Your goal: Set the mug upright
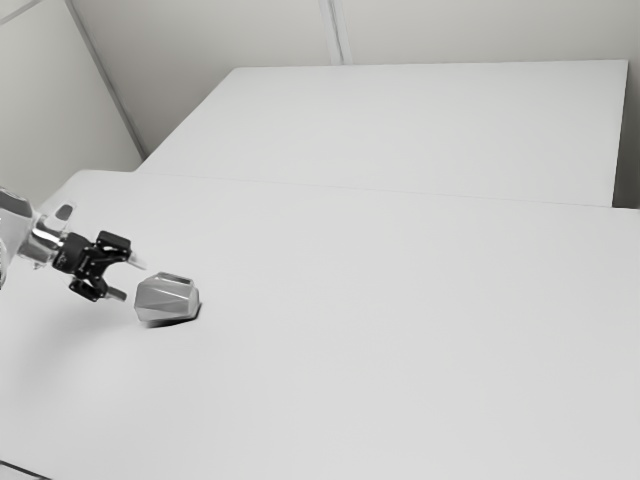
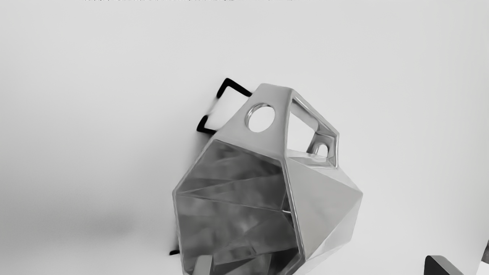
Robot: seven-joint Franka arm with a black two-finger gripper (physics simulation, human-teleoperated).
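Fingers (image 2: 435, 267): spread, holding nothing; nearest in wrist view.
Mug (image 1: 168, 300): tipped over on bench (image 1: 400, 330), just off fingers, toward exterior view's right.
Handle (image 2: 282, 114): side away from fingers.
Next: likely close gap.

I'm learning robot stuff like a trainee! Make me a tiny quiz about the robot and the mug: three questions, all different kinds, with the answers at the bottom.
1. True or false: the fingers are open, not shut on the mug.

2. Which shape is cut through the side of the mug's handle?
A) a star
B) a circle
C) a heart

3. Fill in the missing word: the mug isn't upright; it is lying on its ____.

Key: 1. True; 2. B; 3. side
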